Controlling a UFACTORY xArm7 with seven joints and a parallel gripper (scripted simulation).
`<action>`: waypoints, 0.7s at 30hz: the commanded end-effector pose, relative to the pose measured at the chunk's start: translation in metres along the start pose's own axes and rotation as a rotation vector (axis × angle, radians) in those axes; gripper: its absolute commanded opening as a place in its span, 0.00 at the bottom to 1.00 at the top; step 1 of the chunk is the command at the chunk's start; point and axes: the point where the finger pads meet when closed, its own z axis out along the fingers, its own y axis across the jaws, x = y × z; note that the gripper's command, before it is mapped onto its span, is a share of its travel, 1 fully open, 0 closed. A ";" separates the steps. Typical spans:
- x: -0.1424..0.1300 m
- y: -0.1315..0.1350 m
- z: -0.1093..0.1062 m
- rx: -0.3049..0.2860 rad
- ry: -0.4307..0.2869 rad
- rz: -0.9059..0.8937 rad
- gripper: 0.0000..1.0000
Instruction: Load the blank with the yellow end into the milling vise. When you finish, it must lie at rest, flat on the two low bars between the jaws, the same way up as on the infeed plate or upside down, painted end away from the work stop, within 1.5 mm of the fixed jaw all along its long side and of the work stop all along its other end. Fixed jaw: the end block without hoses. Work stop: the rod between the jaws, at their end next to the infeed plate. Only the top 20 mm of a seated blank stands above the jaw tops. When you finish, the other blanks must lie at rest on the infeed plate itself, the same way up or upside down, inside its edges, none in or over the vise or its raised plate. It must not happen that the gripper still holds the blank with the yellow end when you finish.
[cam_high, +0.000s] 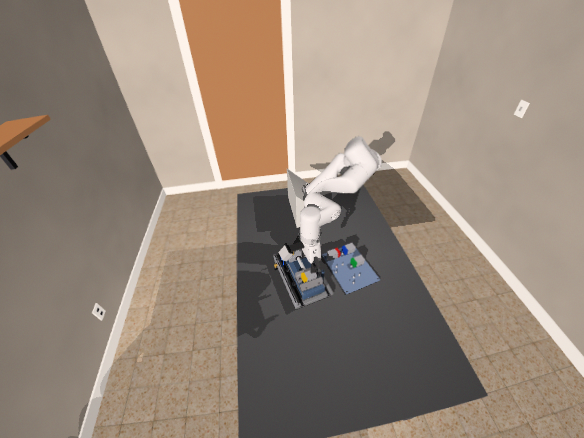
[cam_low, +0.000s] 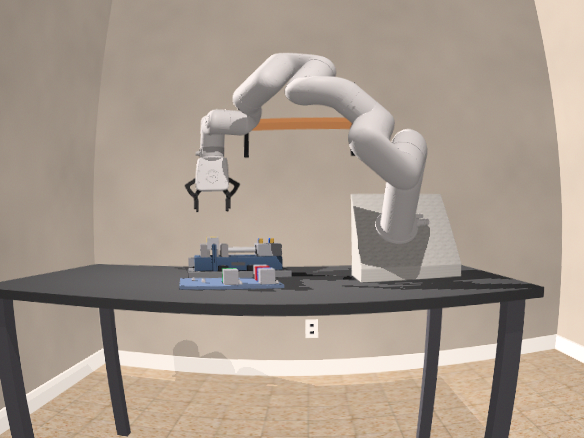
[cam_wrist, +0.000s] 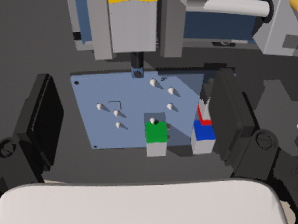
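The blank with the yellow end (cam_wrist: 133, 19) (cam_high: 302, 275) lies between the grey jaws of the blue milling vise (cam_high: 311, 290) (cam_low: 240, 261) (cam_wrist: 100, 10). Its yellow end points away from the infeed plate and its grey end points toward a small dark stop (cam_wrist: 137, 64). My gripper (cam_low: 212, 202) (cam_wrist: 134, 89) (cam_high: 313, 261) is open and empty. It hangs well above the vise, clear of the blank. The light blue infeed plate (cam_wrist: 93, 119) (cam_high: 362, 282) (cam_low: 197, 285) carries a green-ended blank (cam_wrist: 157, 136) (cam_high: 353, 262) (cam_low: 230, 276), a blue-ended blank (cam_wrist: 204, 137) (cam_high: 344, 251) and a red-ended blank (cam_wrist: 205, 115) (cam_high: 338, 251).
The vise and plate stand side by side on a dark table (cam_low: 125, 287) (cam_high: 350, 360). The arm's white pedestal (cam_low: 435, 250) stands to the right in the exterior view. Small white pegs (cam_wrist: 109, 115) dot the infeed plate. A white cylinder (cam_wrist: 233, 7) sits at one end of the vise.
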 end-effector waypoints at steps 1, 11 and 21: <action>0.002 -0.001 -0.018 0.007 0.009 0.000 1.00; 0.002 -0.001 -0.041 0.006 0.009 0.000 1.00; 0.002 -0.001 -0.034 0.006 0.009 0.000 1.00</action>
